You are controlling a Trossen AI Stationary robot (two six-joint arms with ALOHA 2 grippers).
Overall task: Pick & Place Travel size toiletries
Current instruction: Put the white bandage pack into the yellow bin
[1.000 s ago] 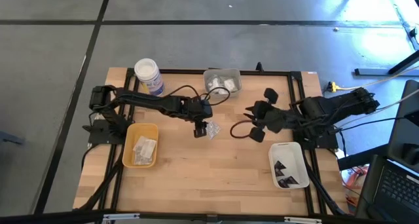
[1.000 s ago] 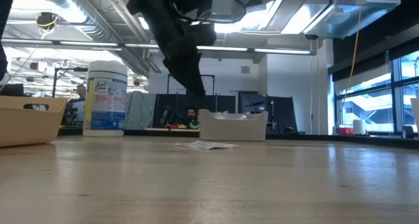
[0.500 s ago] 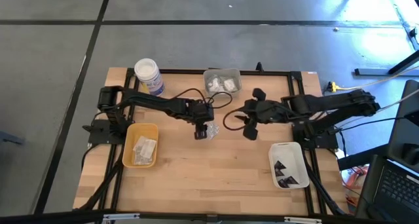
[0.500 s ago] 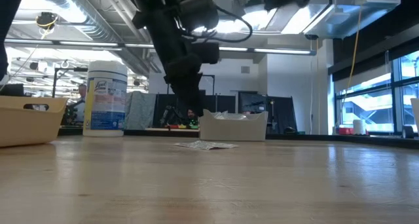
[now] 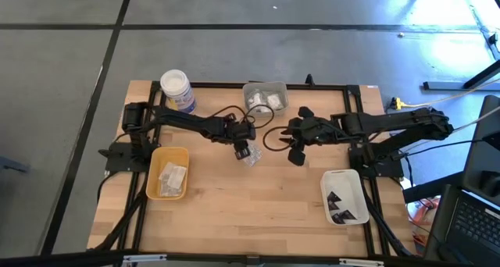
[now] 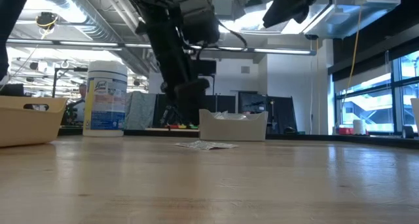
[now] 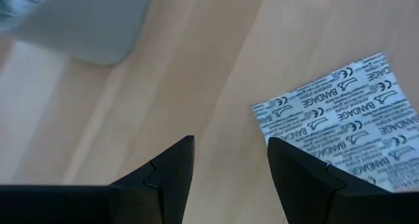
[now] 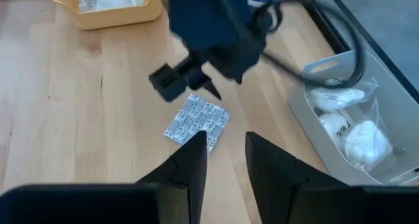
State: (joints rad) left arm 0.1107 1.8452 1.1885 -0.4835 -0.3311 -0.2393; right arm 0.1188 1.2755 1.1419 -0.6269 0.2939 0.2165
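Observation:
A flat white square sachet (image 5: 251, 157) printed BANDAGE (image 7: 335, 129) lies flat on the wooden table, near its middle. My left gripper (image 5: 243, 147) hangs open just above the table beside the sachet. Its fingers (image 7: 171, 173) have bare wood between them, and the sachet lies off to one side. The sachet also shows in the low view (image 6: 206, 145), with my left gripper (image 6: 188, 111) behind it. My right gripper (image 5: 295, 144) is open and higher up, to the sachet's right. Its wrist view looks down on the sachet (image 8: 196, 120).
A clear tray (image 5: 264, 97) with white lumpy packets stands at the far edge, with a white jar with a blue label (image 5: 176, 90) to its left. A yellow tray (image 5: 167, 172) holds flat sachets at the near left. A white tray (image 5: 344, 197) holds dark wedges at the near right.
My left gripper has come down toward the table beside the sachet and has rolled a little, still open. My right gripper has swung toward the table's left, closer to the sachet, and has sunk. The sachet has stayed where it lay.

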